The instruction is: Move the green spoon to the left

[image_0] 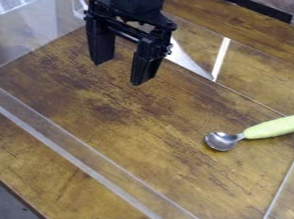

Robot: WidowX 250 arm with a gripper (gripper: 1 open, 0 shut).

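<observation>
The green spoon (pixel 255 132) lies flat on the wooden table at the right, its yellow-green handle pointing up-right and its silver bowl toward the lower left. My black gripper (pixel 123 68) hangs above the table at the upper middle, well to the left of the spoon and apart from it. Its two fingers stand wide apart and point down with nothing between them.
The wooden table (pixel 120 128) is ringed by low clear plastic walls (pixel 88 175) along the front, left and right. The right wall stands just beyond the spoon's handle. A dark object sits at the top edge behind the arm.
</observation>
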